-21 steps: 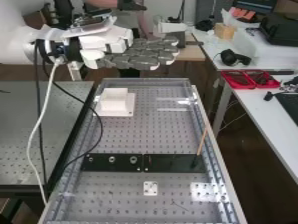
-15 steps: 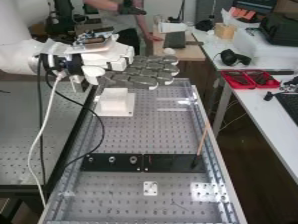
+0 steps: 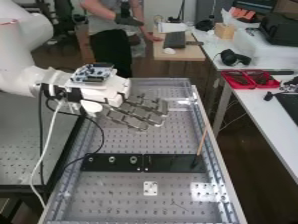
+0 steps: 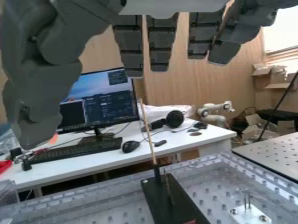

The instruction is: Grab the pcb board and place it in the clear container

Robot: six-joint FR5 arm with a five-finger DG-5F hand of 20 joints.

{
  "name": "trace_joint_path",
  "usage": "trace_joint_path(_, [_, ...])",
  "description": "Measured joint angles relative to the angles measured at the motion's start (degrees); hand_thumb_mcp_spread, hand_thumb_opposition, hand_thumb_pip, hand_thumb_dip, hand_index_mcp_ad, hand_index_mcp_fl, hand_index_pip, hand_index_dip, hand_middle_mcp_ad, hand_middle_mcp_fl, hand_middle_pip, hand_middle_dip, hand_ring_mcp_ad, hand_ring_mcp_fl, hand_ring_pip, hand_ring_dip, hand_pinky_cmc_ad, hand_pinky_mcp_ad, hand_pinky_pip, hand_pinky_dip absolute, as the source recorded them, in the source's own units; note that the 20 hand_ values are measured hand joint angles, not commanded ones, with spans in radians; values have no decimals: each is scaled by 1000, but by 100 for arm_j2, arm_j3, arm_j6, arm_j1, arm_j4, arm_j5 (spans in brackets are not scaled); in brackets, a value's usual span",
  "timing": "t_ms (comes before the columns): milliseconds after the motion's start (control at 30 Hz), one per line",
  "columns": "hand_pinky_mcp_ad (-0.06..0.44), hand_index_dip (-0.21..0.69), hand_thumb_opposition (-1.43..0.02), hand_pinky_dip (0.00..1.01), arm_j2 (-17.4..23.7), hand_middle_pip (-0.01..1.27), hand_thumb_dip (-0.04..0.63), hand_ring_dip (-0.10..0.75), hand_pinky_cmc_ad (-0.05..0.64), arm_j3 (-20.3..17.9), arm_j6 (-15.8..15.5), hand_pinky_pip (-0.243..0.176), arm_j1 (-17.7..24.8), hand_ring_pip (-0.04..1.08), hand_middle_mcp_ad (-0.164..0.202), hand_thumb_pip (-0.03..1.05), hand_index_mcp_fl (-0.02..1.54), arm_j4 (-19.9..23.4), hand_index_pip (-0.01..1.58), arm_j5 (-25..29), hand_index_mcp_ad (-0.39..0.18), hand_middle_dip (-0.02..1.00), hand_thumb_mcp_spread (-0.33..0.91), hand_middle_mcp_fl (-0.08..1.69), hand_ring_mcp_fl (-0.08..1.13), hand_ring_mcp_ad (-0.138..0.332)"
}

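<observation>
Over grey perforated metal tabletop point(image 3: 179, 185), far half: hand point(image 3: 110, 95), dark grey fingers point(image 4: 162, 45) straight-ish, spread w/ gaps, grey thumb point(image 4: 36, 105) off to one side; nothing pinched. Change vs. earlier frames: hand is lower & nearer the high cam, out over the tabletop rather than up past its far end; fingers, close-packed & level before, now fan apart & angle across. Looks like approach, i.e. task at its start, no grasp yet.

Pcb: blue circuit board point(image 3: 93, 73) sits atop the white wrist, prob. rig electronics; can't tell if it's the one meant. Poss. candidate on the tabletop: small white square plate point(image 3: 150, 188), near side of long black flat strip point(image 3: 98, 162); ID unsure. Clear container: transparent-walled shape point(image 4: 8, 192) may be it, can't confirm.

Next, my guess: settle on target, come down slow, pinch by edges. Thin flat board = hard to get under, may skid. Watch thin tan upright stick point(image 3: 202, 141) by the strip's end; a wide-open hand could clip it. Loose black cable point(image 3: 102, 132) = snag risk.
</observation>
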State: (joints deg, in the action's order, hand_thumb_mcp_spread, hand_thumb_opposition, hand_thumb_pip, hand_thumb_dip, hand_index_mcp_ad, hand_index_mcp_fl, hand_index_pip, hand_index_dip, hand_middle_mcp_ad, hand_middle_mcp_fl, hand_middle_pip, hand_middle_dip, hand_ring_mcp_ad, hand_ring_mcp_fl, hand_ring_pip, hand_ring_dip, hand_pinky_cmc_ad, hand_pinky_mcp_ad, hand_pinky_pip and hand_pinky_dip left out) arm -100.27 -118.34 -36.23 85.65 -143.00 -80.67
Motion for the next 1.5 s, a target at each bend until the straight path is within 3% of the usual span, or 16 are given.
trace_joint_path(167, [150, 58, -698, 274, -144, 103, 63, 12, 197, -113, 22, -59, -115, 75, 47, 384, 304, 257, 86, -138, -17, 112, 401, 101, 0, 182])
trace_joint_path(267, [150, 75, -709, 276, -282, 119, 96, 12, 195, -166, -9, -59, -224, 75, 51, 401, 304, 478, 133, -281, -17, 122, 428, 101, 0, 201])
trace_joint_path(633, [150, 103, -757, 218, -783, 119, 190, 14, 195, -172, -273, -61, -461, 75, 51, 450, 267, 811, 621, -750, -51, 126, 506, 89, 0, 202])
trace_joint_path(967, [150, 140, -787, 190, -1294, 120, 206, 24, 211, -232, -307, -58, -574, 72, 49, 428, 187, 1703, 979, -719, -77, 141, 539, 91, 0, 201])
trace_joint_path(1267, [147, 138, -806, 190, -1665, 122, 206, 28, 227, 111, -406, -61, -670, 89, 51, 408, 188, 1670, 1215, -846, -87, 157, 571, 89, 14, 202])
trace_joint_path(1500, [150, 138, -803, 190, -1818, 122, 204, 30, 246, 258, -545, -58, -776, 87, 49, 375, 204, 1684, 1253, -1013, -89, 157, 569, 91, 16, 202])
